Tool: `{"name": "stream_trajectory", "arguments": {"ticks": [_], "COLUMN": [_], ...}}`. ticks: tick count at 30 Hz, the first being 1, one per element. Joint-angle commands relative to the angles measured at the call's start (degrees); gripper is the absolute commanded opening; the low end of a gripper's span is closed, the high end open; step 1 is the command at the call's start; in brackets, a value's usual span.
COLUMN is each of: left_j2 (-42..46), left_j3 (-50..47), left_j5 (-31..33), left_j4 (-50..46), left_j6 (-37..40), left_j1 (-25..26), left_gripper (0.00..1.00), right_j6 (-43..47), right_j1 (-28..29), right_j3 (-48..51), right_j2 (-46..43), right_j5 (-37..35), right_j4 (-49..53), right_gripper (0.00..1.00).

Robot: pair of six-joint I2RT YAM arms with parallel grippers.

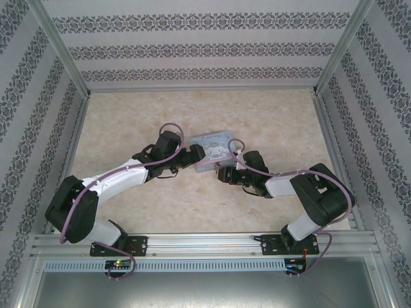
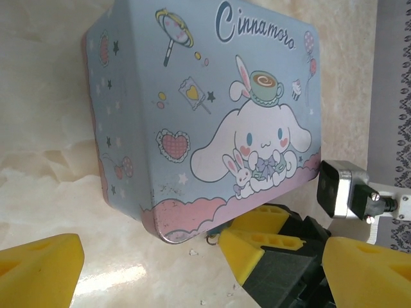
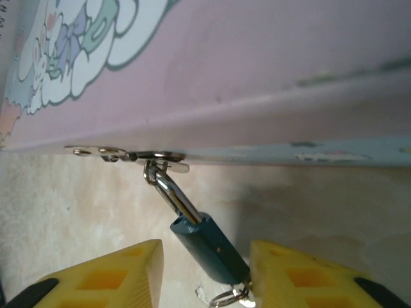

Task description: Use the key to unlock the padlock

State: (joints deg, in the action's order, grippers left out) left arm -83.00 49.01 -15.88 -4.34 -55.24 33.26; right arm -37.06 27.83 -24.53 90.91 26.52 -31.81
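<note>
The padlock (image 3: 209, 247) hangs locked on the tin (image 3: 257, 64); the right tool (image 3: 204, 263) is apart around it; unlocking is not done yet.

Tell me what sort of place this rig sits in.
Probably a purpose-built robot test booth, not a lived-in room: an aluminium frame holds wallpapered panels around a marble-look tabletop, and the left arm and right arm are bolted to a slotted rail at its near edge.
</note>
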Motion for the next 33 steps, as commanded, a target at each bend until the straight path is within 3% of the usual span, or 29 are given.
{"name": "stream_trajectory", "arguments": {"ticks": [1,9,16,22,33], "left_j2": [-0.8,-2.2,-4.1,-7.6,-18.2], "left_j3": [1.6,2.2,6.0,14.0,24.2], "left_j5": [-0.7,-1.4,1.5,8.6,21.1], "left_j4": [-0.9,-0.1,-5.7,-16.3,-28.9], "left_j6": [1.4,1.7,6.1,12.8,18.8], "left_j1": [-0.8,-1.3,-1.4,0.5,6.2], "left_gripper": [0.96,0.96,0.95,0.96,0.96], "right_j6": [1.2,0.6,-1.4,-3.8,-10.4], "right_j1": [-0.6,-1.5,-1.9,-1.9,-1.8], "right_j3": [-0.6,0.1,0.2,0.7,3.0], "right_j2": [1.3,1.5,0.9,0.9,-1.6], "right_j5": [1.2,1.5,2.3,1.7,-1.8], "right_j4": [-2.6,-2.7,-3.2,-4.1,-4.1], "right_gripper": [0.32,0.09,0.06,0.00,0.00]}}
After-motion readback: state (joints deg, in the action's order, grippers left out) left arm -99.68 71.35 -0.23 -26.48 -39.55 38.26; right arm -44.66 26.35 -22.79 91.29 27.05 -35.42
